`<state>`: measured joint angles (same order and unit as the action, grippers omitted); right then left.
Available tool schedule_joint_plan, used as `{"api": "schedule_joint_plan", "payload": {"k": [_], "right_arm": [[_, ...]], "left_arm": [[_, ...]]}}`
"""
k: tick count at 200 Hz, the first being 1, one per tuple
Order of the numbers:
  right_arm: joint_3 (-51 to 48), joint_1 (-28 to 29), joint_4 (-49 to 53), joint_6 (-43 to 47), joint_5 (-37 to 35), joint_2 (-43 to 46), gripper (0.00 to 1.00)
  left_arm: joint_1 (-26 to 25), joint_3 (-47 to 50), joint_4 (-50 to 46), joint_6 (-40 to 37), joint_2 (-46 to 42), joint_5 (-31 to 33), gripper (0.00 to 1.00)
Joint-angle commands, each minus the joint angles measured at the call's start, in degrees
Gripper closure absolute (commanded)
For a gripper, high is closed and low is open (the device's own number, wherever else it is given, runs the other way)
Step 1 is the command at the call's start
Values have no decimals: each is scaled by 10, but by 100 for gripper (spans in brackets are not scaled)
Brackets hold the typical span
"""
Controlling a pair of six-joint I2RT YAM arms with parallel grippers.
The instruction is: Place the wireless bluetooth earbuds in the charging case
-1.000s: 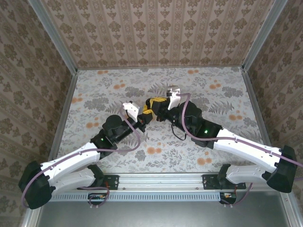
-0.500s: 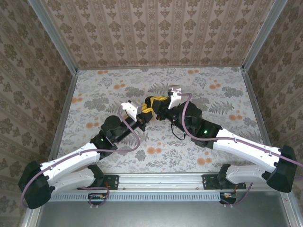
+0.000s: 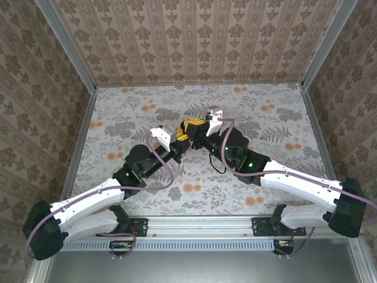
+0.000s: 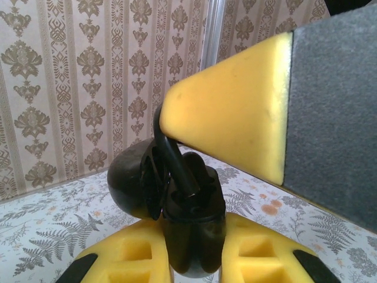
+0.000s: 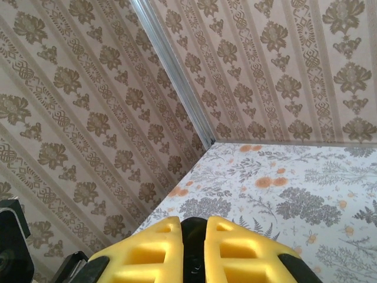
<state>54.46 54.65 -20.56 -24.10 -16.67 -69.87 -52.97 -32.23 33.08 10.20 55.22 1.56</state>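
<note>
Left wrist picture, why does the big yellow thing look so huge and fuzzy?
Left wrist view: the yellow finger is very near the lens, so it looms large and slightly soft; the wallpaper behind looks sharper. Top external view: even light, no strong glare.

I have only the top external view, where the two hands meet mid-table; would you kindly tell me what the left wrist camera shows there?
Observer: A big yellow finger with a grey pad crosses its upper right, very near the lens. It is not one of that camera's own.
Operator: Thank you. What lies between its own fingers?
Observer: A black rounded part with a black earbud stem reaching into it sits between the left hand's yellow fingers. I cannot tell what it is.
Operator: And the right wrist view?
Observer: The right hand's fingers stand close together, aimed toward a wall corner.
</note>
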Motion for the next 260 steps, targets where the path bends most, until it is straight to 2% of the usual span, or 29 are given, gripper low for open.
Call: {"api": "schedule_joint_plan", "payload": {"k": [1,151,260], "right_arm": [[-7,3,-41,25,9,-9,88],[-55,3,-56,29,2,26,89],[-81,3,-68,-48,29,44,90]], "left_arm": [[-5,6,26,13,-11,5,100],[-4,6,34,10,-20,27,100],[-4,-1,46,10,0,31,100]]}}
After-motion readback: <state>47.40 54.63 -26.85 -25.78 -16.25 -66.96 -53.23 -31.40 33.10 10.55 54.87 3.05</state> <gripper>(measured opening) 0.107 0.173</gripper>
